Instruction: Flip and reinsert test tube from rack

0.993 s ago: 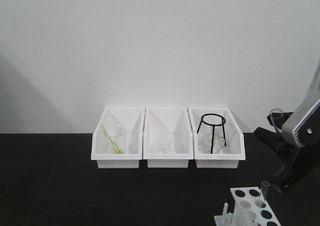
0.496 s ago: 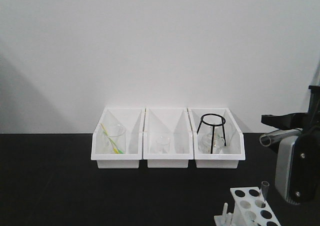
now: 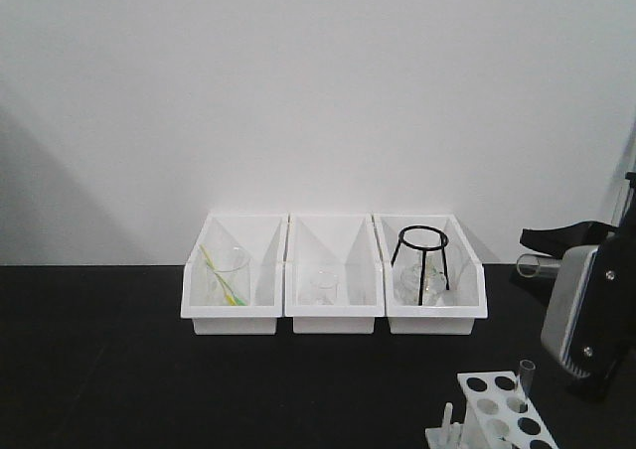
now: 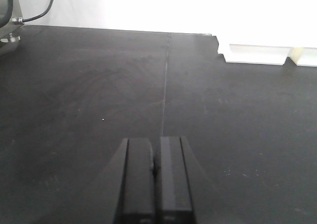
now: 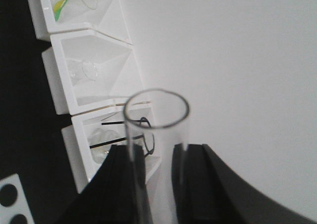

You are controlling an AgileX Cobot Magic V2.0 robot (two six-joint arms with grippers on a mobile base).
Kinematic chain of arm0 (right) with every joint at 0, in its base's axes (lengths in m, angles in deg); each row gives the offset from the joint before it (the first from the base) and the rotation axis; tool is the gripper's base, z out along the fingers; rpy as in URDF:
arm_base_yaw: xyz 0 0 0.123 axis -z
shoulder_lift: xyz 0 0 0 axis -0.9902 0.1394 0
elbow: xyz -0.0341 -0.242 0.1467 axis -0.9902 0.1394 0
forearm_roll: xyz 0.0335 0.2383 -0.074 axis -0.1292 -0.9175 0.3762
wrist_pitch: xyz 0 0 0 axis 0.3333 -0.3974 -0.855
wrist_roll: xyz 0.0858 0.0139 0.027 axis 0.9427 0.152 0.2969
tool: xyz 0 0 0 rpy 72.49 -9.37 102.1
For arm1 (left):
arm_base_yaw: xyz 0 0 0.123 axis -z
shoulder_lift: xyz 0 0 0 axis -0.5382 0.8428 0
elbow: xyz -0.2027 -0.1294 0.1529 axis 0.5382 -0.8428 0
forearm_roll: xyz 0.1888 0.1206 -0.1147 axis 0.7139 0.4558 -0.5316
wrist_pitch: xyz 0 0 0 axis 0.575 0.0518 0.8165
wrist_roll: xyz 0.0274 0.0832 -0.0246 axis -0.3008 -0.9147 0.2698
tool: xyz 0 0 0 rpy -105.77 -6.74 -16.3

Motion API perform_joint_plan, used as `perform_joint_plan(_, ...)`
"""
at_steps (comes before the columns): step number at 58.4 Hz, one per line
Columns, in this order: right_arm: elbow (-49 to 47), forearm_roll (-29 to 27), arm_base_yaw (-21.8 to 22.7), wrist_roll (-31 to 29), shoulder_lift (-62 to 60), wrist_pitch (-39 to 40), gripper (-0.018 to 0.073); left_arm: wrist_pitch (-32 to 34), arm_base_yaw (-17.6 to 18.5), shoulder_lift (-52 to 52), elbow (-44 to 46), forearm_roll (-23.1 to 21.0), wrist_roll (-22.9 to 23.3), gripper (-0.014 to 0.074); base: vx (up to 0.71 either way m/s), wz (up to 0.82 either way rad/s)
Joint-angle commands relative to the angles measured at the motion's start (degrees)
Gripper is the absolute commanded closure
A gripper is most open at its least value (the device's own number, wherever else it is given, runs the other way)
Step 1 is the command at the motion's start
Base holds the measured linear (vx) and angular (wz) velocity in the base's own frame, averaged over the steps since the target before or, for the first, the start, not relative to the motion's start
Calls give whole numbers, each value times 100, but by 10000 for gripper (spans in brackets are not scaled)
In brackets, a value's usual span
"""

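The front-facing camera is looking level across the black tabletop [image 3: 99,370] at three white bins [image 3: 334,322] by the wall, with the rack [image 3: 497,393] edging in at 5 o'clock. The left wrist camera is pointing low over the tabletop past the left gripper [image 4: 156,145] at 6 o'clock, catching the bins [image 4: 255,53] at 1 o'clock. The right wrist camera, rolled sideways close behind the test tube [image 5: 132,154], is viewing those bins [image 5: 59,80] at 10 o'clock.

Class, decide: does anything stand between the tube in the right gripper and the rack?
Nothing visible does. The test tube is held clear of the rack; a second tube fills one hole, others are open.
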Motion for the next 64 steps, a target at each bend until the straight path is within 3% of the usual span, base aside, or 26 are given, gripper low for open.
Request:
perform_joint_plan(1,-232,60,31,948,-207,-86,568,499,42,-57,1,-20,-2,603,0,0)
perform_joint_plan(6,-232,-203,31,2221,-292,-152,568,499,42,-57,1,-20,-2,603,0,0)
perform_joint_plan(8,-232,-398,31,3099,-331,-261,568,499,42,-57,1,-20,-2,603,0,0)
perform_joint_plan(14,-232,-509,31,4843,-347,-341,568,499,42,-57,1,-20,-2,603,0,0)
perform_joint_plan(20,-227,-473,31,5488,-317,-363,568,499,42,-57,1,-20,-2,603,0,0)
perform_joint_plan(32,-155,-1202,31,5445,-336,-1208,568,499,42,-57,1,-20,-2,603,0,0)
perform_joint_plan(43,589,-1784,31,5014,-396,-1073,568,499,42,-57,1,-20,-2,603,0,0)
perform_joint_plan(54,1042,-2718,31,3995,-396,-571,568,499,42,-57,1,-20,-2,603,0,0)
perform_joint_plan(64,1042,-4306,31,1967,-378,97,568,499,42,-57,1,-20,-2,603,0,0)
